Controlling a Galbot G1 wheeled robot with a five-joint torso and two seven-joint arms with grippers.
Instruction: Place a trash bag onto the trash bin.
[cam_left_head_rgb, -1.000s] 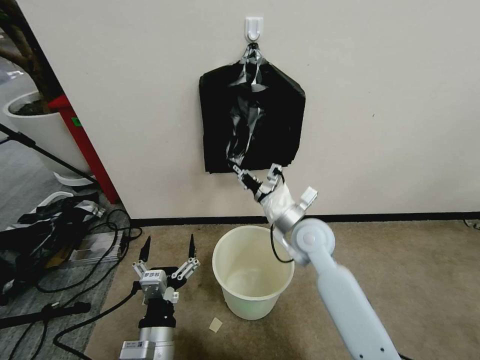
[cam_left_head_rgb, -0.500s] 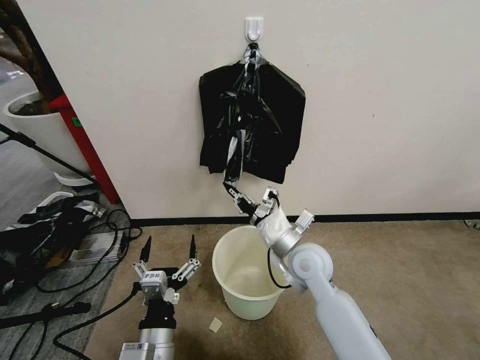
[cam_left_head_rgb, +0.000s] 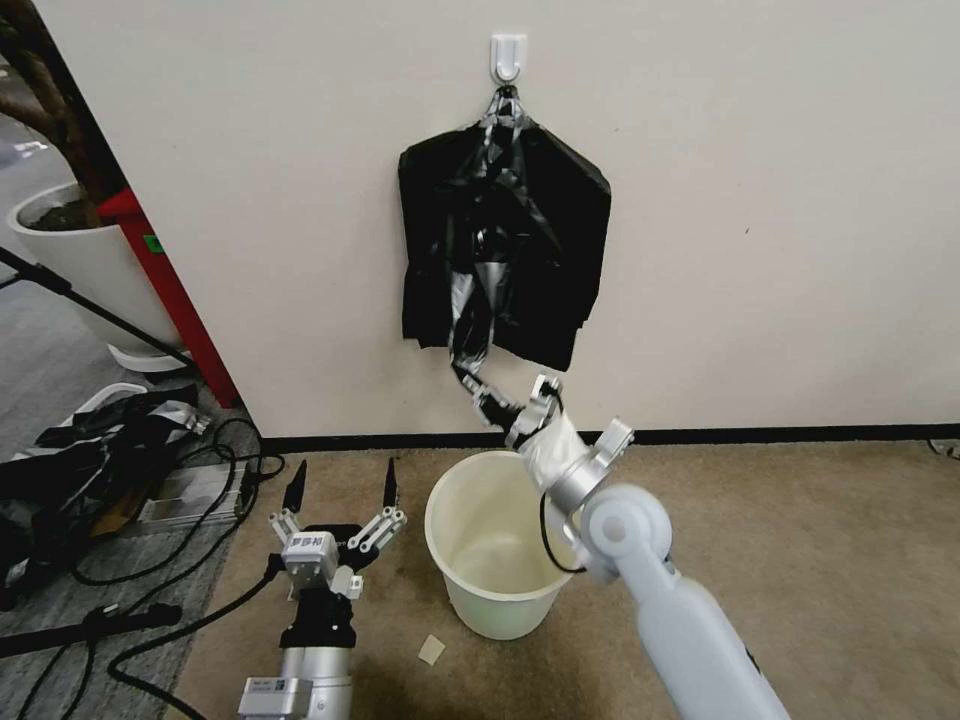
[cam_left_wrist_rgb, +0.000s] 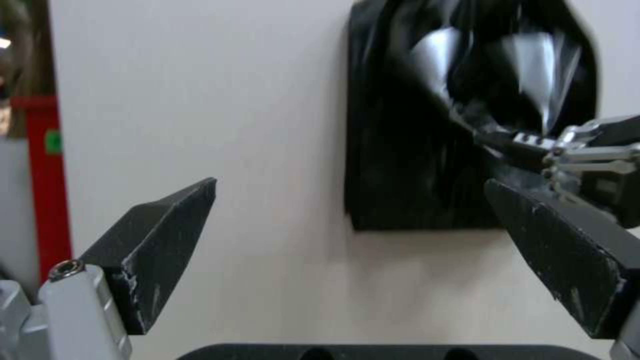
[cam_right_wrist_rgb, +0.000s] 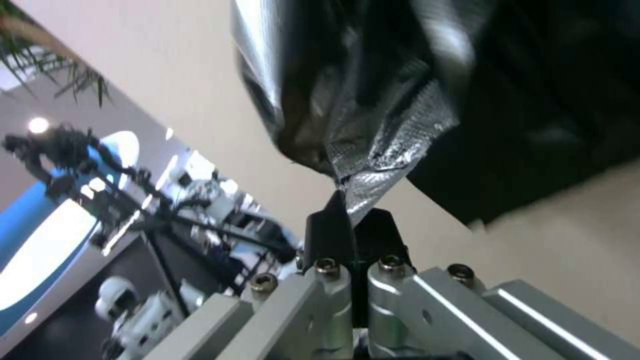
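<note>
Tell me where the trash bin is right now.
In the head view the trash bin stands on the carpet below the hanging trash bag, between the left end effector and the right arm.

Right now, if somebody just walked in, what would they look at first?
Probably the shiny black trash bag hanging from a white hook on the wall, with the right hand pinching its lower end just above the bin. Next, the round cream trash bin on the carpet right below. The left hand waits open, low beside the bin.
</note>
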